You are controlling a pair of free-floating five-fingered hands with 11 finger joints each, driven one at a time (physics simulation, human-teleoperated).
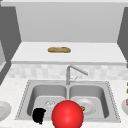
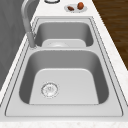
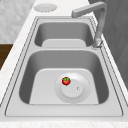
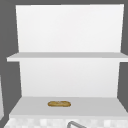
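Sink (image 1: 112, 100) front shows left hand (image 1: 39, 115) beside red ball (image 1: 67, 114).

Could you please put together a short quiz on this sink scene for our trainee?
1. True or false: the bread lies in the sink.
2. What lies on the plate in the right basin? A) a spoon B) a tomato C) a cup
3. Fill in: in the front view, the left hand is to the ___ of the red ball.

Key: 1 false, it lies on the shelf above; 2 B; 3 left.
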